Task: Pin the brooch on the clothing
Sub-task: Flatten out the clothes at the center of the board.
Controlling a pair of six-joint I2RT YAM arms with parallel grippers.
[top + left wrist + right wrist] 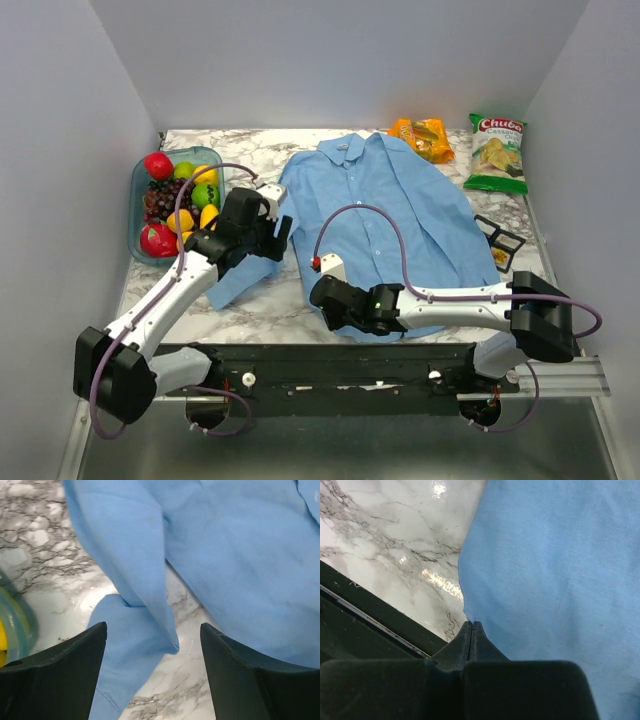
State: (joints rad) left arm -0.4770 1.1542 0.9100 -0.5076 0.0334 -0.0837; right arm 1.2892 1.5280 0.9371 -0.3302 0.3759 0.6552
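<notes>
Light blue collared shirt (400,215) lies spread mid-frame, sleeve folded; left hand (152,627) apart, right hand (471,626) pressed together.

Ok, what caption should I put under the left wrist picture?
Open left gripper hovers over the blue shirt lying on the marble table.

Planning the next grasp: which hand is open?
The left hand, spread wide over the shirt sleeve; the right hand is shut.
</notes>
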